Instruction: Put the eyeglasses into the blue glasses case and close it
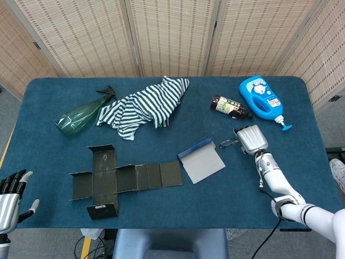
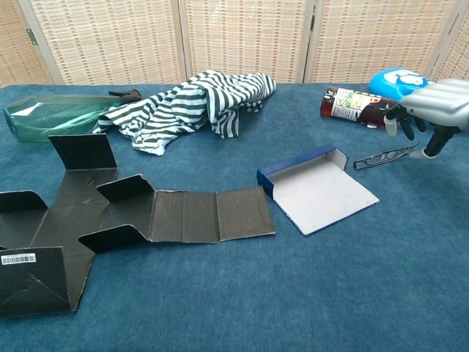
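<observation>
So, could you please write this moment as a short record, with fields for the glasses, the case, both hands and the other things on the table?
glasses: glasses lie on the blue table, right of the case, not lifted
case: case lies open and flat, nothing in it
right hand: right hand hovers over the far end of the glasses, fingers down; contact unclear
left hand: left hand open, above the near left table corner
others: striped cloth, green bottle, flat black carton, dark bottle, blue bottle
</observation>
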`<state>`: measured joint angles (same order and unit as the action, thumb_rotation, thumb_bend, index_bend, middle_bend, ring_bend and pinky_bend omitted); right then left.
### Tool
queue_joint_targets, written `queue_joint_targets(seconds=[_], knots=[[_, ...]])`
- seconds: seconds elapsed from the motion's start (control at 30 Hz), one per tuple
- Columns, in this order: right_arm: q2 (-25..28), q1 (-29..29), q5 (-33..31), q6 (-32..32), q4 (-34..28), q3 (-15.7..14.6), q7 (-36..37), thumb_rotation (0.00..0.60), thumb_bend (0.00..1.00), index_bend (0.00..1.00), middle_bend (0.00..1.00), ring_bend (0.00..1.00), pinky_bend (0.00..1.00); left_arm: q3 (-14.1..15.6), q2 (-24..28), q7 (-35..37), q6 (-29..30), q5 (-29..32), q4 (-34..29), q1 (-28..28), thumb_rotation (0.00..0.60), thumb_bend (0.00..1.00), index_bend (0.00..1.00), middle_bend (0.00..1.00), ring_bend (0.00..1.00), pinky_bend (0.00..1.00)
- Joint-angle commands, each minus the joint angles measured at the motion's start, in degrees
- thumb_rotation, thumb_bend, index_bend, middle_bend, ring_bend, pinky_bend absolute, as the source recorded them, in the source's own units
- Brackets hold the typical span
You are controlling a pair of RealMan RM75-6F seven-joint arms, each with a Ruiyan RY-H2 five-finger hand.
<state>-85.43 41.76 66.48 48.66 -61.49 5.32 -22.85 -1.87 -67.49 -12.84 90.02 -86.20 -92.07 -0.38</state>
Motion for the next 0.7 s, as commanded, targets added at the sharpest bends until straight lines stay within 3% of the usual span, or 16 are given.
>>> queue_joint_targets(seconds=[0.03, 0.13, 0.3, 0.7], knots=[[-1.65, 0.97, 0.62, -1.15, 2.93, 0.25, 0.19, 0.600, 0.25, 0.36, 0.59, 0.58, 0.57, 0.00, 0.09, -0.10, 0.05, 0.09, -0.06, 0.06, 0.600, 0.32, 0.17, 0.14, 0.15, 0.19], [-2.41, 1.43, 1.37, -1.61, 4.59, 0.35, 0.78, 0.600, 0.17, 0.37, 0.79, 0.78, 0.74, -0.02, 0.20, -0.17, 0.14, 0.25, -0.15, 0.17, 0.600, 0.32, 0.17, 0.14, 0.15, 0.19], [-3.04, 1.83, 1.79, -2.77, 6.04, 0.09, 0.13, 0.600, 0.12, 0.39, 0.93, 0.94, 0.91, 0.03, 0.21, -0.29, -0.08, 0.38, -0.21, 0.14, 0.600, 0.32, 0.17, 0.14, 0.15, 0.19], [-6.74, 3.34, 0.33, -5.81, 10.45, 0.71, -2.97, 0.600, 0.11, 0.40, 0.95, 0.97, 0.94, 0.04, 0.24, -0.38, -0.07, 0.40, -0.28, 0.15, 0.600, 0.32, 0.17, 0.14, 0.15, 0.19]])
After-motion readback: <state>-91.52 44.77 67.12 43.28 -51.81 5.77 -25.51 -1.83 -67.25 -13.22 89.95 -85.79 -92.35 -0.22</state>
